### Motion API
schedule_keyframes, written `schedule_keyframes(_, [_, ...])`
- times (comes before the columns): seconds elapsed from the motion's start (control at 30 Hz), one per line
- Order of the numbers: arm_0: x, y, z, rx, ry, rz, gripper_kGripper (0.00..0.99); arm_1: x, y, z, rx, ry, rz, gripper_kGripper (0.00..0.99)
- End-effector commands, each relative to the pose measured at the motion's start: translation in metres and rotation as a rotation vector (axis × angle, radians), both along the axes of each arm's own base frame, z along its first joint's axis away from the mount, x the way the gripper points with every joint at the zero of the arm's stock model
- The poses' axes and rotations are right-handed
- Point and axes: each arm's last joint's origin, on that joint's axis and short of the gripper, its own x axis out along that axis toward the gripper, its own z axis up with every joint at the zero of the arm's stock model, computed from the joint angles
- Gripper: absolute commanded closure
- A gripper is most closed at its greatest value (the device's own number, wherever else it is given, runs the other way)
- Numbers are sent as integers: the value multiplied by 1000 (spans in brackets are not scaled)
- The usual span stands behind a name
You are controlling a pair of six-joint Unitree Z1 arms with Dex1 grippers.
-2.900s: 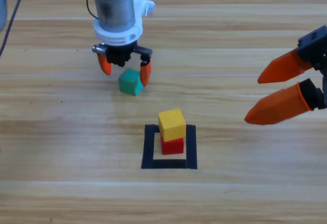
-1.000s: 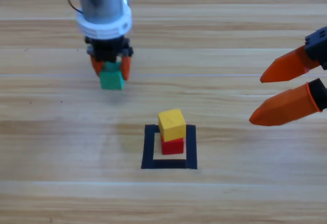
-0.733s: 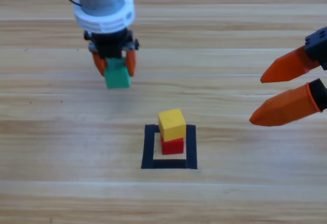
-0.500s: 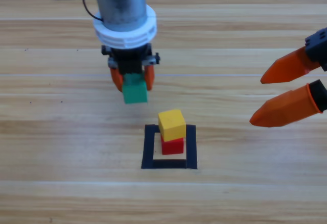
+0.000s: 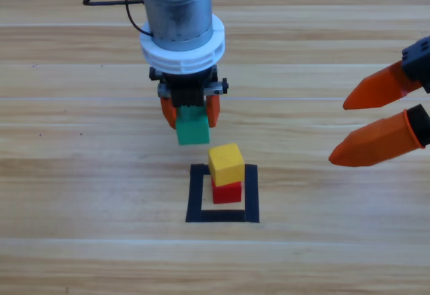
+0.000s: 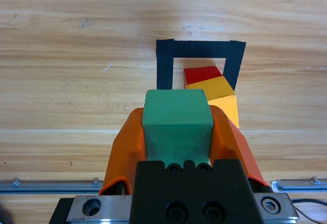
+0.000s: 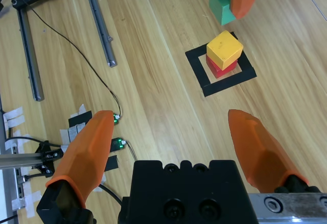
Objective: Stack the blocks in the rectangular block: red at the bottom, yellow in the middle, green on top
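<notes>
Left gripper (image 5: pixel 190 112) closed on green (image 5: pixel 192 128); cube pinched between the two orange fingers (image 6: pixel 125 145), its lower half sticking out past the fingertips, held clear of the surface (image 5: pixel 80 201). In the left wrist view green (image 6: pixel 177 119) fills the gap between the fingers, faces roughly square to them.

Just beyond and to one side of the fingertips: yellow (image 5: pixel 226 163) sitting on red (image 5: pixel 227 191), both inside the rectangular block (image 5: pixel 197 193). Yellow slightly twisted relative to red and overhanging a little. Stack sits toward the far side of the tape outline, seen from the left wrist view (image 6: pixel 164 63); red (image 6: pixel 202 74) and yellow (image 6: pixel 218 96) off to the side of the finger line, not yet under green.

Right gripper (image 5: pixel 373 117) parked well apart at the right edge, fingers spread wide, nothing between them; from the right wrist view the stack (image 7: pixel 224 49) lies far ahead.

Step in hand, by judgement: carry of green toward the stack; two of three levels done, last placement pending.

Next move likely calls for: short sideways shift to bring green directly above yellow, enough height to clear yellow's top, slow descent, release only once seated. Risk: the twisted yellow gives a skewed landing face; a nudge from the fingers could topple the pair.
</notes>
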Motion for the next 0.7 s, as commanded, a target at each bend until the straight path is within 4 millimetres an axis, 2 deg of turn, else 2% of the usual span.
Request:
schedule_keyframes(0.03, [-6, -23, -19, 21, 25, -71, 990, -6, -14, 0, 5, 4, -20, 5])
schedule_keyframes(0.7, [-12, -41, -30, 27, 34, -106, 990, -7, -15, 0, 6, 2, -21, 5])
